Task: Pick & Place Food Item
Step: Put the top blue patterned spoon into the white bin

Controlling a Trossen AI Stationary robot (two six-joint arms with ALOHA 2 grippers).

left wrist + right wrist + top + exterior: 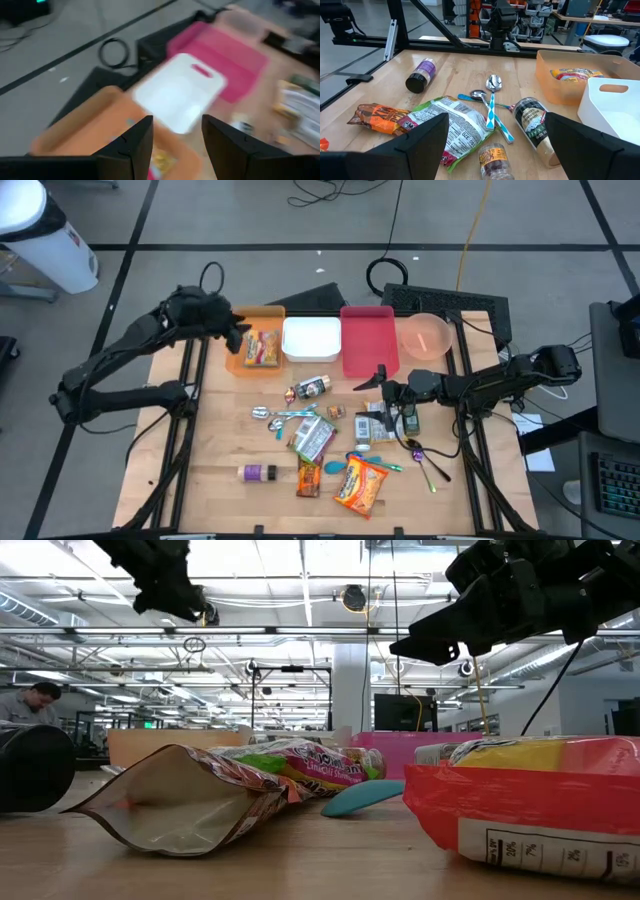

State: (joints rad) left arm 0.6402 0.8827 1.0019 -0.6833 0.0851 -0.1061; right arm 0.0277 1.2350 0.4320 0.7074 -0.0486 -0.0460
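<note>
My left gripper [240, 332] hangs open and empty over the left edge of the orange bin [255, 365]. In the left wrist view its fingers [131, 147] frame the bin's floor. A yellow snack packet [262, 348] lies flat in that bin. My right gripper [380, 385] waits open and level above the table at the right, just in front of the pink bin [368, 340]. It points toward the food on the boards: a candy bag [312, 438], a small jar [312, 387] lying on its side and an orange chips bag [360, 485].
A white bin [312, 340] stands between the orange and pink bins, with a pink bowl [427, 335] at the far right. Spoons [280, 416], a black-capped bottle [257, 472], an orange wrapper [308, 477] and small packets [385, 420] are scattered mid-table. Bare wood lies at the near left.
</note>
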